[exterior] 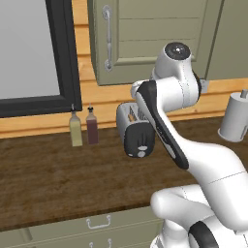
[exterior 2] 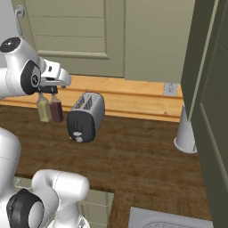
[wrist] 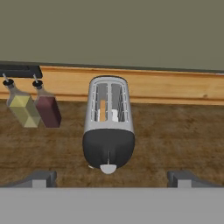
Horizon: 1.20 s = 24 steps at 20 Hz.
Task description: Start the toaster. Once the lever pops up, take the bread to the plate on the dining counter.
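The small silver two-slot toaster with its rounded black end face (wrist: 108,127) stood on the long dark wood-grain worktop (exterior: 43,179), its black end turned toward the robot and a golden edge of the bread slice (wrist: 102,111) showing down in the left slot. The small pale lever tab (wrist: 108,154) sat low on that end face, just above the pale round knob (wrist: 108,168). The two-finger gripper (wrist: 112,178) hovered above and just on the near side of the toaster, its dark tips spread as wide as they go and holding nothing. To start the toaster well, the hand would probably need to drop in front of the black face and bring one fingertip squarely onto the tab (it is small, so a slight sideways miss would slide off) and press straight down. To the left, a yellowish glass bottle (wrist: 21,107) and a dark red one (wrist: 47,109) stood near; the wooden backsplash (wrist: 175,87) lay behind; the worktop to the right lay open as far as a white cylindrical holder (exterior 2: 186,131).
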Motion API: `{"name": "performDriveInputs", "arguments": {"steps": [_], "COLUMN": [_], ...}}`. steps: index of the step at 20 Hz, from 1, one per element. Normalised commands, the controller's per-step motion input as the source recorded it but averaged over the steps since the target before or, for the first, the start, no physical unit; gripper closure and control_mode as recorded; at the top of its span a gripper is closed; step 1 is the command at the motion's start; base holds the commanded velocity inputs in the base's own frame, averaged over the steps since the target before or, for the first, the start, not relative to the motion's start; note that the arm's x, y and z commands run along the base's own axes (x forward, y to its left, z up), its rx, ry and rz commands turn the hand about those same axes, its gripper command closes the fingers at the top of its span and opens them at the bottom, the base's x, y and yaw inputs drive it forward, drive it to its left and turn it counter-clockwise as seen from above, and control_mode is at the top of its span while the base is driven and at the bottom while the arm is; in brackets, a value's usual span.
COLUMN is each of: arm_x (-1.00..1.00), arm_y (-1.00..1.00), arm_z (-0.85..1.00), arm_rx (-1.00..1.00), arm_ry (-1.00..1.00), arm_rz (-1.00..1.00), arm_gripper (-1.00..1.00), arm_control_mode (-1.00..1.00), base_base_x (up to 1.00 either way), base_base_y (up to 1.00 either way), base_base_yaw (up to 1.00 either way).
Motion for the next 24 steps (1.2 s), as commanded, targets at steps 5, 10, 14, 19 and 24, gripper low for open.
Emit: {"name": "performDriveInputs", "arguments": {"steps": [5, 10, 14, 19, 24], "arm_x": [0.00, 0.00, 0.00, 0.00, 0.00], "arm_y": [0.00, 0.00, 0.00, 0.00, 0.00], "arm_z": [0.00, 0.00, 0.00, 0.00, 0.00], "arm_rx": [0.00, 0.00, 0.00, 0.00, 0.00], "arm_ry": [0.00, 0.00, 0.00, 0.00, 0.00], "arm_rz": [0.00, 0.00, 0.00, 0.00, 0.00], "arm_gripper": [-1.00, -1.00, -1.00, -1.00, -1.00], "arm_control_mode": [-1.00, -1.00, -1.00, -1.00, -1.00], "base_base_x": [0.00, 0.00, 0.00, 0.00, 0.00], "base_base_y": [0.00, 0.00, 0.00, 0.00, 0.00], "base_base_yaw": [0.00, 0.00, 0.00, 0.00, 0.00]}}
